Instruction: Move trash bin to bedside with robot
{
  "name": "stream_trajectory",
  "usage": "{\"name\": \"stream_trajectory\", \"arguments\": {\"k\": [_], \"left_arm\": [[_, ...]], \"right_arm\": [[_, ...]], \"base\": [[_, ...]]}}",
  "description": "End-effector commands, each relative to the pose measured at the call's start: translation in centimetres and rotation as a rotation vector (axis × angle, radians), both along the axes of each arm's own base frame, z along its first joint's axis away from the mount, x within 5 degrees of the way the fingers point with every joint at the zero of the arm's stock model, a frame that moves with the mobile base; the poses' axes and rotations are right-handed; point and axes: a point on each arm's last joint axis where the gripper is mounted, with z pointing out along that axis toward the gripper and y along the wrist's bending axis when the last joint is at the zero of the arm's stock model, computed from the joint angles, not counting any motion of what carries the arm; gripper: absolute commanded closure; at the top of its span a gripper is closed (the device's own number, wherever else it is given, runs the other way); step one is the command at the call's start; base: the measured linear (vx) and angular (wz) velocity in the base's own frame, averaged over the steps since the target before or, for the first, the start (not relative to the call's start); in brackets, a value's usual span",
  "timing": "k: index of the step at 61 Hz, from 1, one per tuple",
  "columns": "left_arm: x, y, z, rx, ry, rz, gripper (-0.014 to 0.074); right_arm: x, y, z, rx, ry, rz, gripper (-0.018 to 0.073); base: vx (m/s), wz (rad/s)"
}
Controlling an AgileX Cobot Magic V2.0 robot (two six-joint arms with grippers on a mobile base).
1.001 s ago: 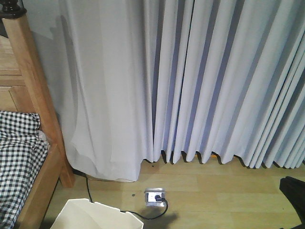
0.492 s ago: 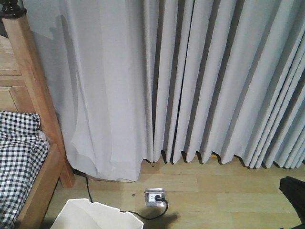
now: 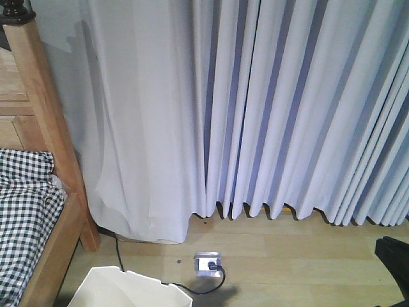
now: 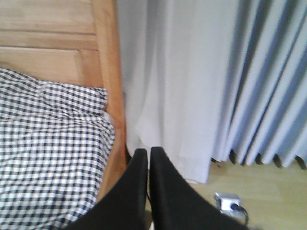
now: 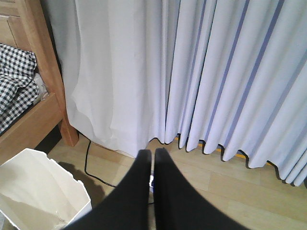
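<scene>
While both arms hang idle up front, eyes go to the floor by the bed:

Trash bin: the trash bin (image 3: 131,291) sits at about 7 o'clock in the front view, cut off by the bottom edge; in the right wrist view the trash bin (image 5: 41,191) fills the 8 o'clock corner.
Bin look: cream-white, thin glossy walls, an angular, faceted rim with sharp corners; open top, pale inside, a few scuffs showing low on the inner wall.
Bin position: standing upright on the wooden floor (image 3: 300,262), just beside the bed frame (image 3: 54,166), its shadow falling toward 3 o'clock.
Bedside: light-brown wooden post and side rail at 9 o'clock, checked bedding (image 3: 25,217) in black and white lying over the rail's inner side.
Left gripper: the left gripper (image 4: 148,155) comes up from 6 o'clock in its own view, two black fingers pressed together, nothing between them, pointing toward the bed post and curtain.
Right gripper: the right gripper (image 5: 153,158) likewise rises from 6 o'clock, jaws together and empty, the bin off at its 8 o'clock, apart from it.
Backdrop: a pale grey curtain (image 3: 255,109) hangs in folds to the floor.
Floor detail: a small power socket (image 3: 208,263) lies at 6 o'clock with a black cable (image 3: 192,286) running toward the bin.
</scene>
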Motion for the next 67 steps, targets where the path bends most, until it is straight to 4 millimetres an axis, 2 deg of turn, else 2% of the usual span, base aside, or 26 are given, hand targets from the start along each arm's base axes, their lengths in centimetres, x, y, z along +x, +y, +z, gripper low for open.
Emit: {"name": "stream_trajectory", "arguments": {"k": [1,9,14,39,50,67], "left_arm": [[0.4,0.1,1.4,0.021,-0.127,0.010,0.0603],[-0.6,-0.5,0.6,0.034,-0.240,-0.046,0.0603],[-1.5,-0.8,-0.9,-0.021,-0.273,-0.065,0.0603],[-3.0,-0.9,-7.5,-0.046,-0.235,-0.067,0.0603],[-3.7,-0.9,-8.0,0.001,-0.201,-0.075,0.0603],[-3.7,-0.9,-8.0,0.001,-0.198,-0.074,0.0603]], "right_arm": [[0.3,0.0,1.5,0.011,-0.094,-0.003,0.0565],[0.3,0.0,1.5,0.011,-0.094,-0.003,0.0565],[0.3,0.0,1.5,0.011,-0.094,-0.003,0.0565],[0.3,0.0,1.5,0.011,-0.094,-0.003,0.0565],[0.3,0.0,1.5,0.011,-0.094,-0.003,0.0565],[0.3,0.0,1.5,0.011,-0.094,-0.003,0.0565]], "base": [[0.00,0.00],[0.00,0.00],[0.00,0.00],[0.00,0.00],[0.00,0.00],[0.00,0.00]]}}
